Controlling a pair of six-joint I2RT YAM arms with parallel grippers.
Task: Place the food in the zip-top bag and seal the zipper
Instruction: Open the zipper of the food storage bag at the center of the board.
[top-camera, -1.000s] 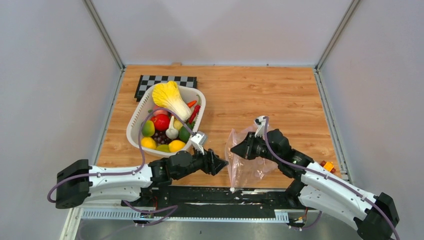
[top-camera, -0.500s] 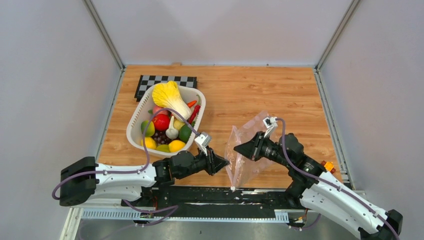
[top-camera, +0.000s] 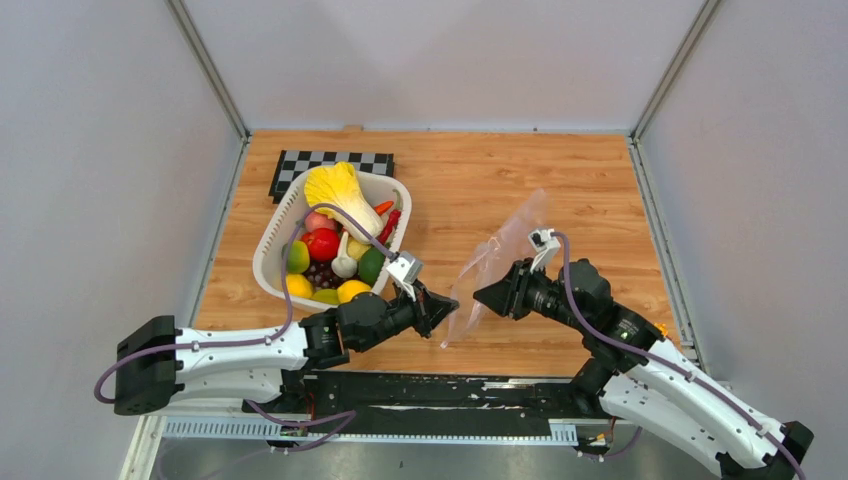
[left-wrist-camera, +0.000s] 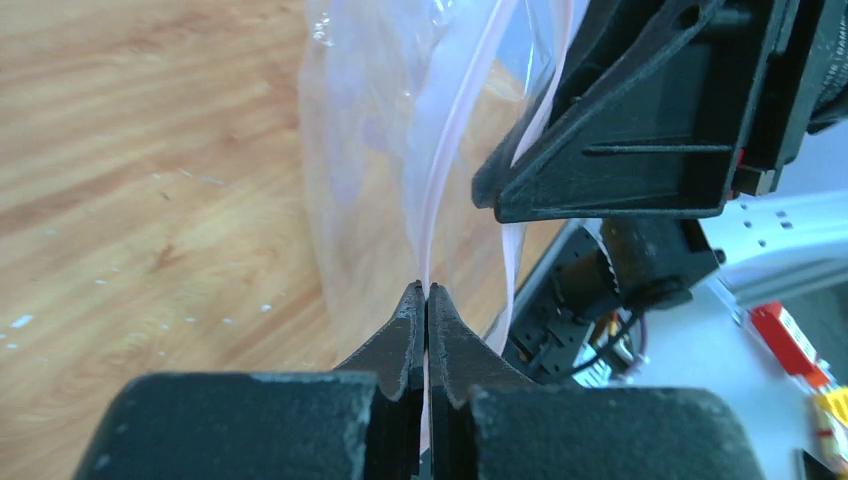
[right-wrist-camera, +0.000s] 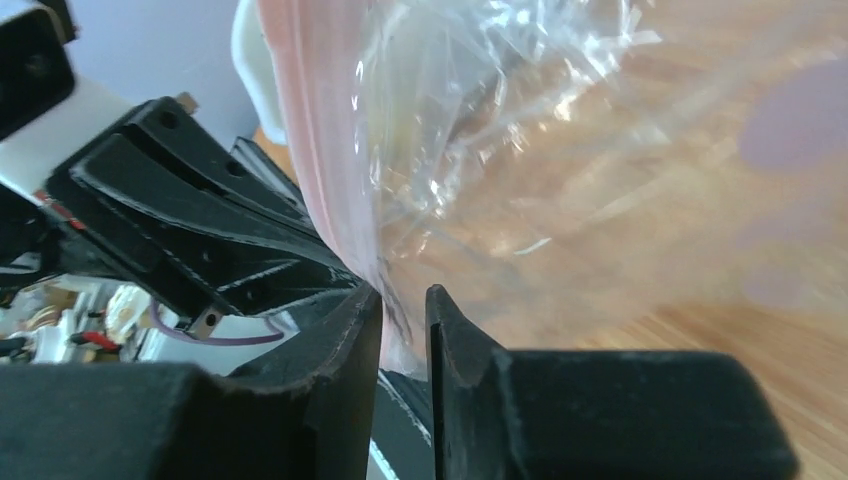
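Looking from the top: the zip-top bag (top-camera: 502, 255) is held up off the table at mid-right, betw. the left gripper (top-camera: 447, 303) & right gripper (top-camera: 482, 296). The food (top-camera: 325, 245) sits in the white basket (top-camera: 268, 255), upper left. Left wrist: the left gripper is pinched tight on the pink zipper (left-wrist-camera: 455, 150), mid frame. Right wrist: the right gripper is opening around the bag's edge at bottom middle, w/ a thin gap.
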